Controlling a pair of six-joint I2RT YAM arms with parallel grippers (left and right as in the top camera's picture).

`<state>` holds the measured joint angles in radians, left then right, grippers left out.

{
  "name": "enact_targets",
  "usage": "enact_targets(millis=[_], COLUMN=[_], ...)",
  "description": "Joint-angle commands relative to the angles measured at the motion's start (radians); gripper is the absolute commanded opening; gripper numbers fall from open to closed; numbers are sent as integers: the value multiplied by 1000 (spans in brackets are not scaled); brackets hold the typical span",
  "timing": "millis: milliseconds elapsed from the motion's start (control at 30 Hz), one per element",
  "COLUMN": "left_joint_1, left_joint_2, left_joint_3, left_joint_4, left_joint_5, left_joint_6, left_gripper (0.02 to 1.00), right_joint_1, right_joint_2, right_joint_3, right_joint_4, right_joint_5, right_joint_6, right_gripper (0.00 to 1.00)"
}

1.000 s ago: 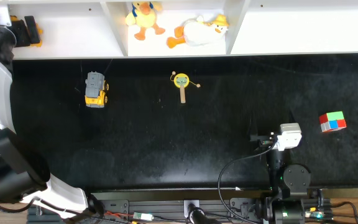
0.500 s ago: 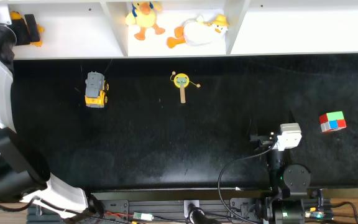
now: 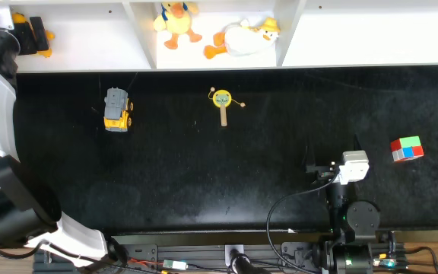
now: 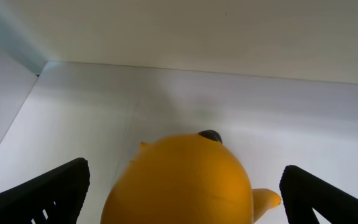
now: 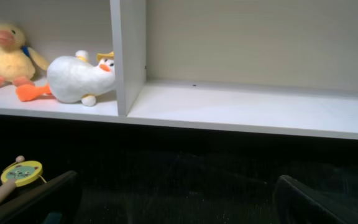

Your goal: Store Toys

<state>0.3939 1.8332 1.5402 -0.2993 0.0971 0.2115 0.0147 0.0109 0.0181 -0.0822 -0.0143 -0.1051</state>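
No text, label, brand, number or sign is legible on any surface. The round yellow face of the small wooden-handled rattle drum [image 3: 222,99], lying far centre on the black mat [image 3: 204,167], bears green markings too small to read.

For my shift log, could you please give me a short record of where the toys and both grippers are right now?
Left bay of shelf: orange toy, between the fingers of the left gripper, which stand apart from it
Middle bay: yellow duck, white duck
On table: truck, rattle, cube
Right arm: right gripper open, holding nothing, facing the shelf
Not yet stored: truck, rattle, cube
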Motion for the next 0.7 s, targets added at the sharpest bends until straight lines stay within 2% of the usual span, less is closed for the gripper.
enact_targets(millis=[33,700], left_joint_1=[-10,-10], left_joint_2=[24,-37], left_joint_3=[19,18], left_joint_4=[-23,-122], left_joint_5=[18,17], left_joint_6=[-4,-3], left_gripper=[998,998], right_joint_1=[5,5], right_joint_2=[-6,-6], right_joint_3=[-13,-13], right_joint_4=[5,5], right_joint_5=[8,8], right_joint_6=[5,5], right_gripper=[996,996])
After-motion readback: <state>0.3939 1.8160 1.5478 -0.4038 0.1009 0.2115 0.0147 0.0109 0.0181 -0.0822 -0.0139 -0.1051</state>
